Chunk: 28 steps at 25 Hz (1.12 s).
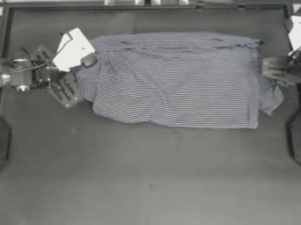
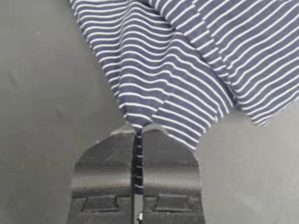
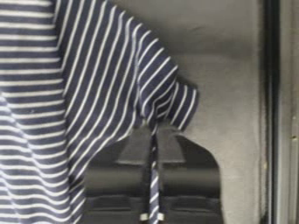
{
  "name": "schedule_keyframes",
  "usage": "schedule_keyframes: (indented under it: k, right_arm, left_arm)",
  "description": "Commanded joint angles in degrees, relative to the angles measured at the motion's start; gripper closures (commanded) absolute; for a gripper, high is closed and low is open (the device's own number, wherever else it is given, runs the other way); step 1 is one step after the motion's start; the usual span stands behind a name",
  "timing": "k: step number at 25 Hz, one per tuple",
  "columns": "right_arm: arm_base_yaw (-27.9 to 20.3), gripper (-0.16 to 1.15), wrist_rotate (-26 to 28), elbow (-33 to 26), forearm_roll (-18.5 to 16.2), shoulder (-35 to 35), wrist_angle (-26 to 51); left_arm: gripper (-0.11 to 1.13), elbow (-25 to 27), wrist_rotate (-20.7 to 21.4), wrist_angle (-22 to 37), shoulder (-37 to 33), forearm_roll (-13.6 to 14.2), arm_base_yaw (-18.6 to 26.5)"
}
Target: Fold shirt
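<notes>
On the dark surface (image 1: pixel 147 176), I see both pincers clamped on the navy-and-white striped soft T-shirt (image 1: pixel 176 81): left pincer (image 2: pixel 137 129) on its left edge, right pincer (image 3: pixel 154 127) on its right edge.

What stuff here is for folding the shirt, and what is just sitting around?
For the job:
- soft navy-and-white striped short-sleeved shirt, folded in half
- left gripper, fingers shut on the shirt's left edge
- right gripper, fingers shut on its right edge

Just there:
- dark grey table under the shirt; nothing else lies about
</notes>
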Motion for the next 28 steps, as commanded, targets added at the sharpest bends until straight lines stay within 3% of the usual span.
schedule_keyframes:
  k: [1, 9, 18, 28]
  right_arm:
    - [1.41, 0.91, -0.18, -0.7, -0.09, -0.88, -0.18]
    - [5.45, 0.91, -0.35, -5.71, -0.26, -7.29, 2.2]
    - [8.26, 0.91, -1.58, -10.9, -0.09, -7.73, 5.45]
    - [11.87, 0.91, -1.49, -13.45, 0.26, -7.73, 4.13]
  left_arm:
    - [0.96, -0.79, 0.09, -0.18, -2.11, 0.26, -0.09]
    - [0.96, -1.41, 0.18, 0.35, -2.02, 0.26, -0.79]
    - [0.96, -3.34, 0.7, 0.26, -1.58, 0.97, -1.23]
    - [0.96, -12.83, 5.1, -3.16, 5.89, 0.7, -1.32]
